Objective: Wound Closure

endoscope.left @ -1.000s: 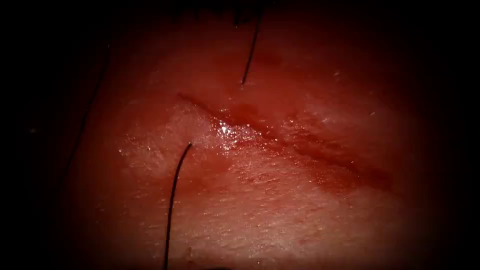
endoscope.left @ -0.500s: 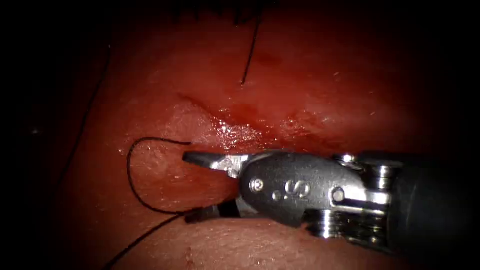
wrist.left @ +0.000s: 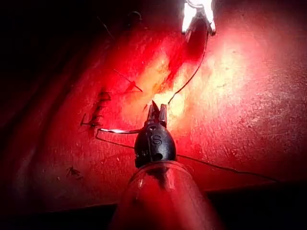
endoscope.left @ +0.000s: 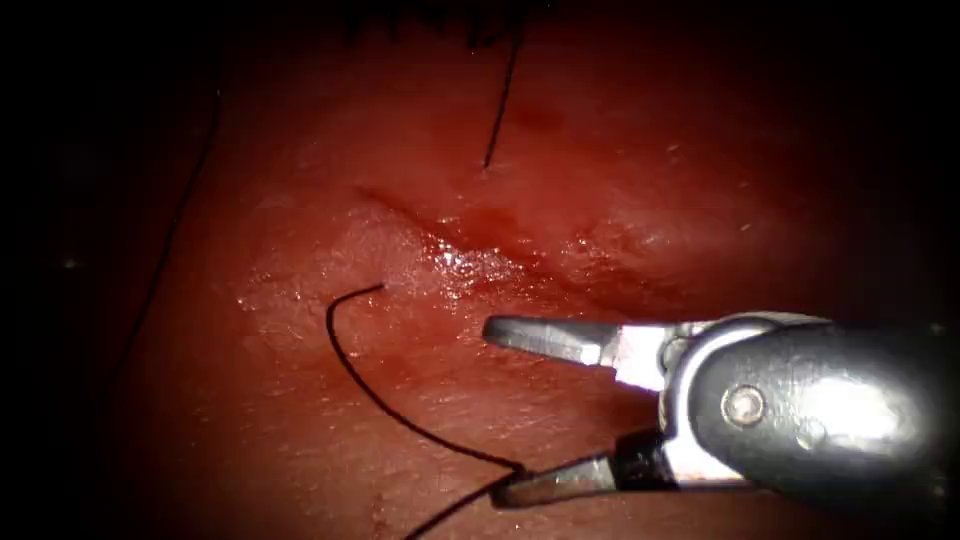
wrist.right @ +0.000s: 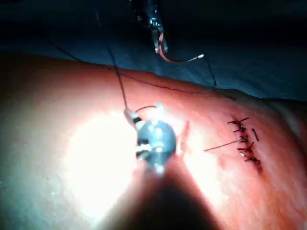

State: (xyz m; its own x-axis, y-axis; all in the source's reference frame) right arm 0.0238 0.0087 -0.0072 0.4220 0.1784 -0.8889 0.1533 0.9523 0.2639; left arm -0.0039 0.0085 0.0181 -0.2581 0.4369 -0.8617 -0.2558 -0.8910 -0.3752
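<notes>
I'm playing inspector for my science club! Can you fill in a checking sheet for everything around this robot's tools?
Surface: tissue, wet, with an open cut running across it.
Job's things: needle held clear of the tissue, not in it; thread comes out of the tissue left of the cut and runs down past the right tool's lower jaw.
Clutter: finished stitches; red fluid along the cut.
Grippers: left tool shut on the needle, seemingly near one end; right tool open, holding nothing.
Cables: nothing seen.
Surroundings: dark, nothing seen.
</notes>
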